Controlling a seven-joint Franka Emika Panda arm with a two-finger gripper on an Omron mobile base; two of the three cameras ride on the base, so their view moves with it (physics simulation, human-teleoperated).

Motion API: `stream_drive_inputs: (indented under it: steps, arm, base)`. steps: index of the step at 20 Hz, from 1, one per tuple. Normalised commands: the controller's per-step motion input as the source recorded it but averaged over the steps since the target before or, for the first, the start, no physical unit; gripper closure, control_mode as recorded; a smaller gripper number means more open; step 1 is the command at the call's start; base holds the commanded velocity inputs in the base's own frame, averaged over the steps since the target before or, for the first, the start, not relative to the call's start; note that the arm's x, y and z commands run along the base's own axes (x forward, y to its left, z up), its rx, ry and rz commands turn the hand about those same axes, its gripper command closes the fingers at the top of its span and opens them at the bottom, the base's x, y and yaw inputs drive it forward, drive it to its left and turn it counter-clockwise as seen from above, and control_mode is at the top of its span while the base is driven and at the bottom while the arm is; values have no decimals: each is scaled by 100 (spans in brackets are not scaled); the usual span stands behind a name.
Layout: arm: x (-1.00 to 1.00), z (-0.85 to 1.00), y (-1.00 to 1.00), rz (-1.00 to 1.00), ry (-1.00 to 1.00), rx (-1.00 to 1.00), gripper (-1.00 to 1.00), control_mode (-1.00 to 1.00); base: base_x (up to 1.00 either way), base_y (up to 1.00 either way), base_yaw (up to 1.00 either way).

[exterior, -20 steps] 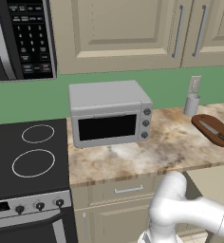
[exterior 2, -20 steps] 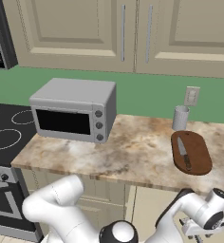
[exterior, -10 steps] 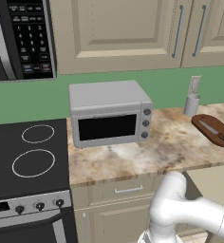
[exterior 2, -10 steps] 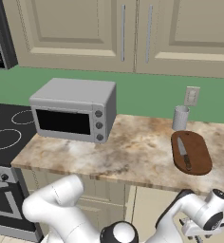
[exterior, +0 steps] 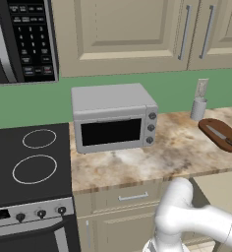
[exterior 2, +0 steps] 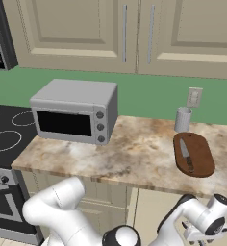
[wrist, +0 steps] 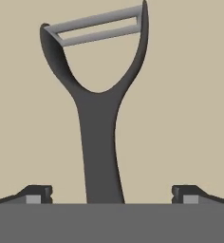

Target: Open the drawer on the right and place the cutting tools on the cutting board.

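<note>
Currently listed: hand [wrist: 112, 193], fingers wide apart, straddling dark peeler [wrist: 98, 118] on pale drawer floor [wrist: 190, 95]; knife [exterior 2: 184, 153] on cutting board [exterior 2: 202, 158], table's [exterior 2: 134, 149] three o'clock end.

A dark Y-shaped peeler [wrist: 100, 118] with a silver blade is lying flat on the drawer's pale floor [wrist: 190, 95], while a dark-handled knife [exterior 2: 185, 154] is resting lengthwise on the reddish-brown cutting board [exterior 2: 202, 156].

Matt dark peeler [wrist: 99, 137] with grey metal blade; reddish-brown wooden cutting board [exterior 2: 198, 154].
</note>
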Motion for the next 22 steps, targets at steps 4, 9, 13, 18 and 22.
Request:
stream_drive_inputs:
  steps: [4, 9, 13, 18, 22]
  arm:
    - [0, -9, 0, 0, 0, 0, -100, -100]
    - [0, 0, 0, 0, 0, 0, 100, -100]
    - [0, 0, 0, 0, 0, 0, 100, -100]
    - [0, 2, 0, 0, 0, 0, 100, -100]
    - [-21, 42, 0, 0, 0, 0, 100, -100]
  base:
    - [0, 0, 0]
    - [0, 0, 0]
    - [0, 0, 0]
    - [0, 0, 0]
    - [0, 0, 0]
